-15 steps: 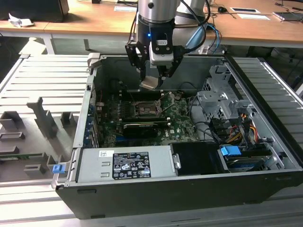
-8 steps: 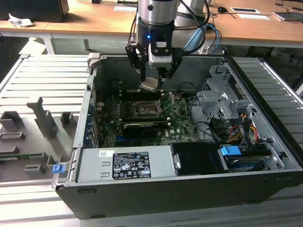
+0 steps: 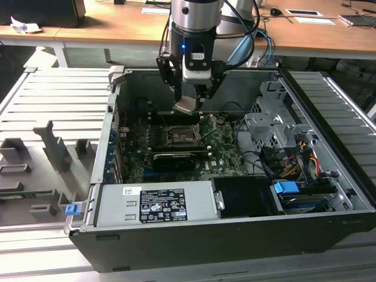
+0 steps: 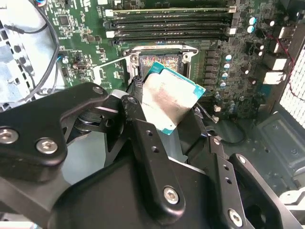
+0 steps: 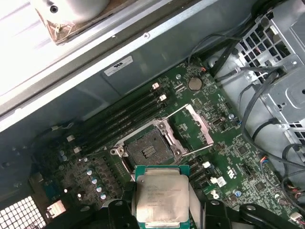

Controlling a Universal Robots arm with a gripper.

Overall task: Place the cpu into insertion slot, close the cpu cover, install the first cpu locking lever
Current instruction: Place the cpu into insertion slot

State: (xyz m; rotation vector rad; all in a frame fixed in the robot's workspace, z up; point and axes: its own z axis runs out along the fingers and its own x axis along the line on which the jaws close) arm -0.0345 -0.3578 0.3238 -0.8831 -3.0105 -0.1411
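Wooden counters (image 3: pixel 117 26) are standing behind an open computer case (image 3: pixel 235 241). Black jaws are clenching the cpu (image 3: pixel 184 106) by its edges, holding it tilted over the motherboard (image 3: pixel 223 150), near the bare socket (image 5: pixel 147 149) but not touching it. Beside that socket, the cpu cover (image 5: pixel 199 125) is lying swung open.
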